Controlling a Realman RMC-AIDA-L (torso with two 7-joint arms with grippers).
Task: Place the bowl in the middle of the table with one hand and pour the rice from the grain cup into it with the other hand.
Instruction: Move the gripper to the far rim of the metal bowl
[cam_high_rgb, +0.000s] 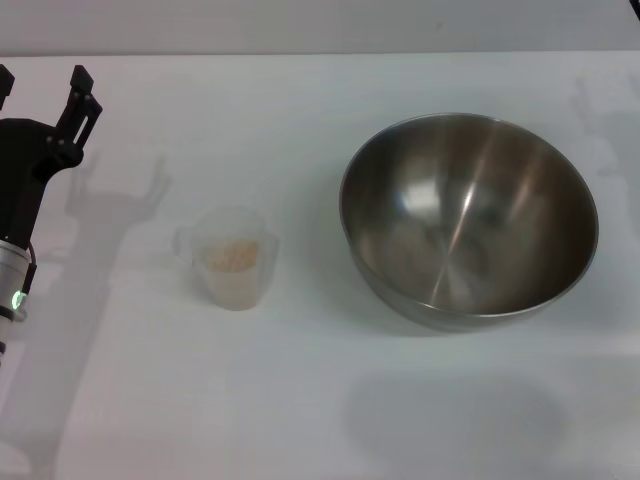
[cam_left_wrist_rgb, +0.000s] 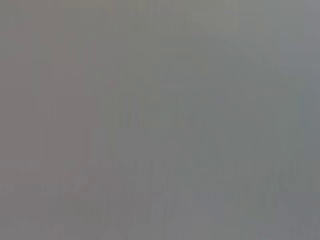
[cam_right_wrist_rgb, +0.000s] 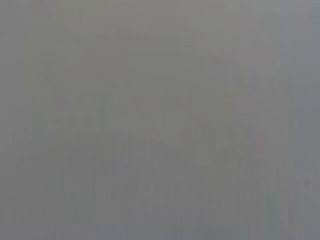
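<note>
Left tool open beside grain cup; bowl right.

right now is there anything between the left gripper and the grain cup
Nothing visible. In the head view the left gripper hangs open at the table's left edge, and only bare tabletop lies between it and the grain cup. The bowl sits on the cup's far side.

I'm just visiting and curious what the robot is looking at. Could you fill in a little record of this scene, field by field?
table: white table
bowl: empty steel bowl, right of centre
grain cup: frosted grain cup, upright, left of the bowl, apart from it
rice: rice inside the cup
left gripper: left gripper open, at far left, holding nothing
right gripper: not in view
</note>
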